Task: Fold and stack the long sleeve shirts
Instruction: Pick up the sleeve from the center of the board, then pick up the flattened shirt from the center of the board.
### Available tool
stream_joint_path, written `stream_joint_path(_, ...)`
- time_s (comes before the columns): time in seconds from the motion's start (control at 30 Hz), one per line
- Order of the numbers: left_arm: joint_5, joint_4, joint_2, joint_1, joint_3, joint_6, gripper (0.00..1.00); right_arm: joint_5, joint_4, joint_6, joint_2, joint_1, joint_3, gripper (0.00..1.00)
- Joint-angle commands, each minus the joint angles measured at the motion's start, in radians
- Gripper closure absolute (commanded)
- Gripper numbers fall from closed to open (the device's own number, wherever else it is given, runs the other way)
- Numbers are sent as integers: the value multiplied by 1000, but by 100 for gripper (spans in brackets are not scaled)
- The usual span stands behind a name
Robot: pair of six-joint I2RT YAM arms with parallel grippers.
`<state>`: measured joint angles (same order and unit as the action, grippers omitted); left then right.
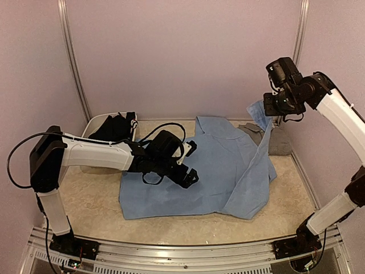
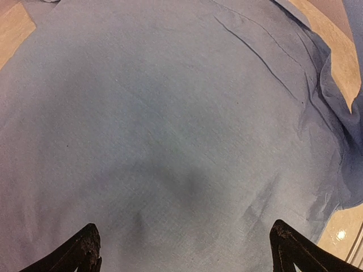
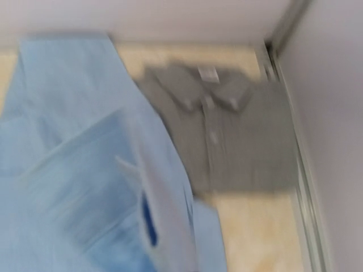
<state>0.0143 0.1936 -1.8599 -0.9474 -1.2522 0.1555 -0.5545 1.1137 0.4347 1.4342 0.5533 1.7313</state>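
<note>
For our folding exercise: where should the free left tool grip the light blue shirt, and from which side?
Probably its left edge, from above and the left: the light blue shirt lies flat on the table, that edge free, opposite the sleeve the right tool holds up.

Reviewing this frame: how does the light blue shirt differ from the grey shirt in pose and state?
The light blue shirt lies spread open across the middle of the table; the grey shirt sits folded compactly in the far right corner. The light blue shirt has a sleeve held up by the right gripper; the grey shirt lies flat, untouched. Both are cloth shirts.
</note>
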Motion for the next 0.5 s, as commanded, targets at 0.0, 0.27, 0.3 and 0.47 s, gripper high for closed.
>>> stream_joint_path(0.0, 25, -45, -11, 7, -31, 38, 1, -39, -220, -176, 82, 11, 74, 100)
stream_joint_path(0.27, -7, -20, -34, 6, -24, 60, 1, -73, -313, -316, 275, 13, 298, 100)
stream_joint_path(0.3, -11, -18, -35, 6, -23, 63, 1, -82, -323, -330, 292, 13, 313, 100)
stream_joint_path(0.47, -11, -20, -30, 6, -18, 71, 1, -90, -418, -415, 366, 14, 300, 100)
